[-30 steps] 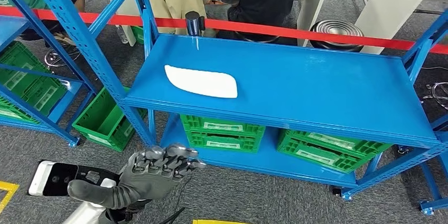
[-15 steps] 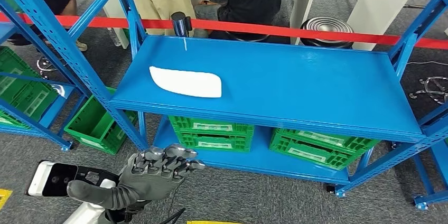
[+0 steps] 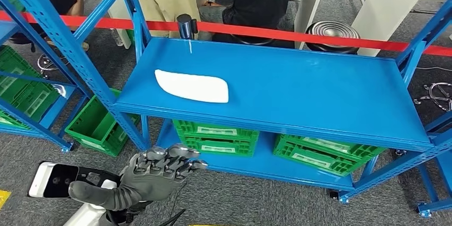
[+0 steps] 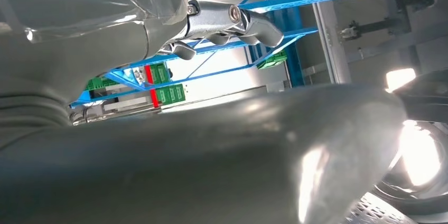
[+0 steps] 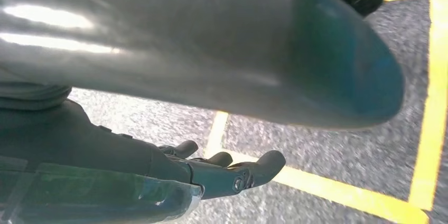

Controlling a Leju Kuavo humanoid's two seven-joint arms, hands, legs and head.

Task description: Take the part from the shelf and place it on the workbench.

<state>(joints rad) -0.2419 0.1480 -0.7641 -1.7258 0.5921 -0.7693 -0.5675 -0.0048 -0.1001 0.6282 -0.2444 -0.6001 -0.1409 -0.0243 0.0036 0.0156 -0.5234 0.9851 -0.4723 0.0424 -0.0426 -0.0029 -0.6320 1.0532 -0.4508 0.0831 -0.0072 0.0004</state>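
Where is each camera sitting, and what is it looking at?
Head view: high on the robot, looking forward and down at the blue shelf with the white part; the left hand shows low in the picture.
Left wrist view: close behind the left hand, facing blue shelf frames.
Right wrist view: behind the right hand, looking down at grey floor with yellow lines.
Shared: head and left wrist views both show the left hand and blue shelving.

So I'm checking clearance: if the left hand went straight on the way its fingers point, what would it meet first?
Probably nothing close by, as the fingers point mostly upward; the left hand sits well below the white part. Depth is unclear.
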